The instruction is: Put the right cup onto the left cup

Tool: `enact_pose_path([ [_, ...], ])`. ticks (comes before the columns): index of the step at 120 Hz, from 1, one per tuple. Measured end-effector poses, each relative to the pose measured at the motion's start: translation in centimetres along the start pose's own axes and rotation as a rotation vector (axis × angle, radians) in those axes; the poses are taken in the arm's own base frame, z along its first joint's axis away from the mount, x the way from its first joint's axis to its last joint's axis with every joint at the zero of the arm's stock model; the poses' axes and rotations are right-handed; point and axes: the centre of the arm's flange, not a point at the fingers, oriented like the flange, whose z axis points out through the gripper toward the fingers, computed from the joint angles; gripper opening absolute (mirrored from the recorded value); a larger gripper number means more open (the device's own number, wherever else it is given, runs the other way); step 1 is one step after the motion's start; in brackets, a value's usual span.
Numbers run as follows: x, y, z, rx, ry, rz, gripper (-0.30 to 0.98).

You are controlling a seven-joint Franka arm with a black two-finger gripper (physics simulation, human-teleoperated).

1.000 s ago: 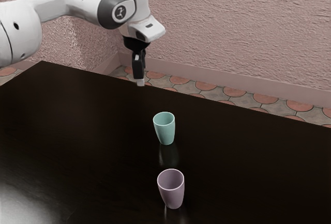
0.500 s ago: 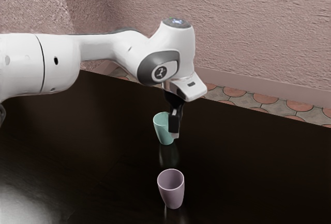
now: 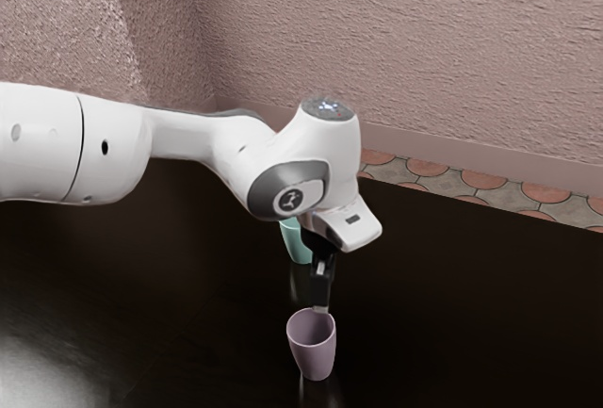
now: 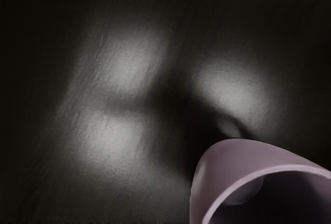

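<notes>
Exterior view: mauve cup seemingly just below end effector; cannot tell grip state.

The black two-finger gripper has travelled from well beyond the smooth, tapered teal cup a second ago, then past that cup's side half a second ago, to the rim of the smooth, tapered mauve cup; whether they touch, I cannot tell. The jointed white arm has swung across and sunk lower in the exterior view, and its hand now hides the teal cup's upper part, which was in full sight at first.
</notes>
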Motion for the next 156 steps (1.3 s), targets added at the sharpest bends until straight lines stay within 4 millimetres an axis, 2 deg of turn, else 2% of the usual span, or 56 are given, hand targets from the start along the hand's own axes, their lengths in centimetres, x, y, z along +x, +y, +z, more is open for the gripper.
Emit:
enact_pose_path([
  [31,-0.2,1.0,3.3,-0.033,-0.014,-0.034,0.67],
  [44,-0.8,1.7,4.9,-0.045,-0.022,-0.049,0.44],
  [58,-1.0,1.9,5.4,-0.045,-0.016,-0.064,0.18],
  [70,-1.0,1.9,5.2,-0.037,-0.007,-0.075,0.06],
  [84,-1.0,1.8,5.0,-0.029,-0.005,-0.084,-0.02],
  [112,-1.0,1.8,4.3,-0.015,0.000,-0.103,-0.08],
  [126,-1.4,1.6,2.6,0.008,0.016,-0.113,-0.09],
  [140,-2.3,0.7,0.9,0.037,0.032,-0.133,-0.09],
  [156,-4.3,-1.8,-0.4,0.058,0.046,-0.190,-0.10],
])
